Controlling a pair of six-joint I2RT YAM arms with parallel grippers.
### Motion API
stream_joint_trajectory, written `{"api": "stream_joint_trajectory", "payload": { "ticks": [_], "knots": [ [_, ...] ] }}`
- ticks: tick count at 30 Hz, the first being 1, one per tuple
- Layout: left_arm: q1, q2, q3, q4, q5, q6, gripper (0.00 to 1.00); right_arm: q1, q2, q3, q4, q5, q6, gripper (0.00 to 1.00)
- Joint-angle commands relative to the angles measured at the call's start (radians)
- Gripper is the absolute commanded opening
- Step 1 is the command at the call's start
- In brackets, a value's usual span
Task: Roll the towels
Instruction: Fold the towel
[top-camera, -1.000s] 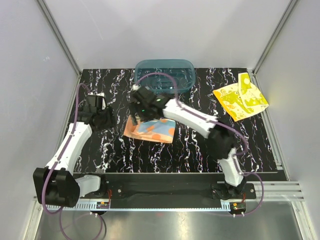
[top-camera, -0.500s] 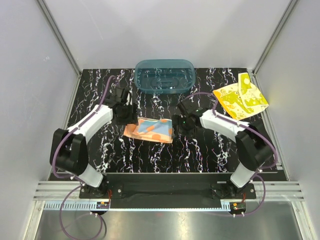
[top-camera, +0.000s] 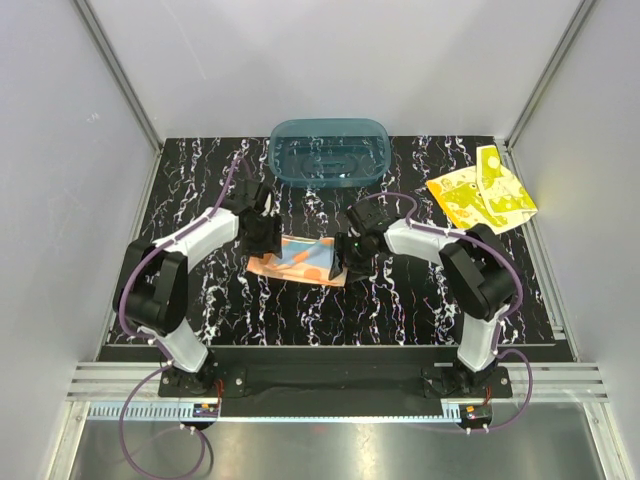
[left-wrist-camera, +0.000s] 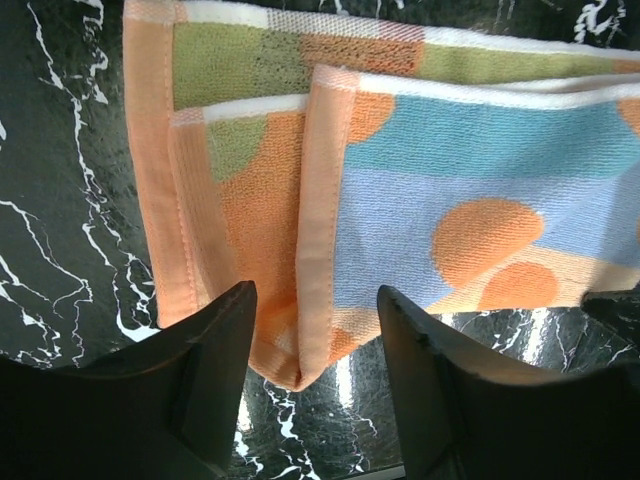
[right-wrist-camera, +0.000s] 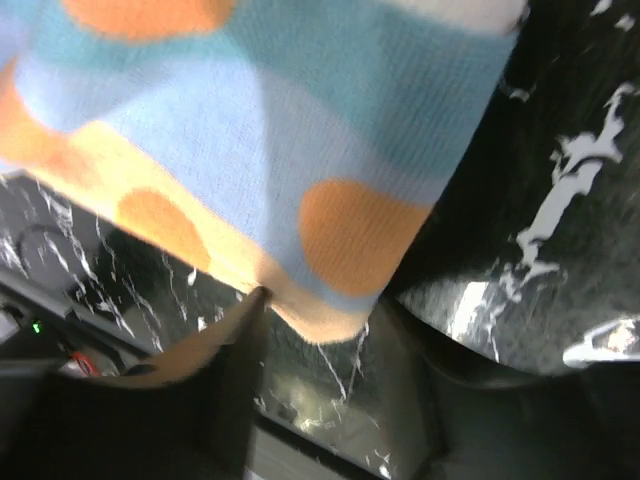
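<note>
left gripper (left-wrist-camera: 315, 300) unclenched, astride left hem of dotted towel (top-camera: 305, 256) | right gripper (right-wrist-camera: 330, 325) unclenched, astride its right corner | risk: pinch catches one layer, fold splays, roll skews

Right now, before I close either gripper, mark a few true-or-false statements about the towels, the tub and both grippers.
1. The dotted towel lies mid-table between the left gripper and the right gripper. True.
2. The yellow towel is inside the tub. False: it lies on the table at the far right corner, apart from the tub.
3. The left gripper is open, with a dotted towel corner between its fingers. True.
4. The dotted towel is already rolled. False: it lies flat, folded.
5. The right gripper is over the yellow towel. False: it is at the dotted towel's right end.
</note>
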Motion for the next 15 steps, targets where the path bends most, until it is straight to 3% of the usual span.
{"api": "stream_joint_trajectory", "payload": {
  "ticks": [1, 5, 11, 15],
  "knots": [
    [0.0, 0.017, -0.018, 0.038, -0.019, -0.024, 0.55, -0.003, 0.048, 0.012, 0.054, -0.02, -0.006, 0.48],
    [0.0, 0.02, -0.051, 0.058, -0.009, -0.044, 0.51, -0.008, 0.042, 0.002, 0.002, 0.038, -0.036, 0.33],
    [-0.009, -0.047, -0.154, 0.064, 0.05, -0.114, 0.5, -0.032, -0.016, -0.013, -0.175, 0.283, -0.094, 0.32],
    [-0.055, -0.133, -0.205, 0.063, 0.071, -0.18, 0.51, -0.052, -0.042, -0.034, -0.248, 0.435, -0.125, 0.37]
  ]
}}
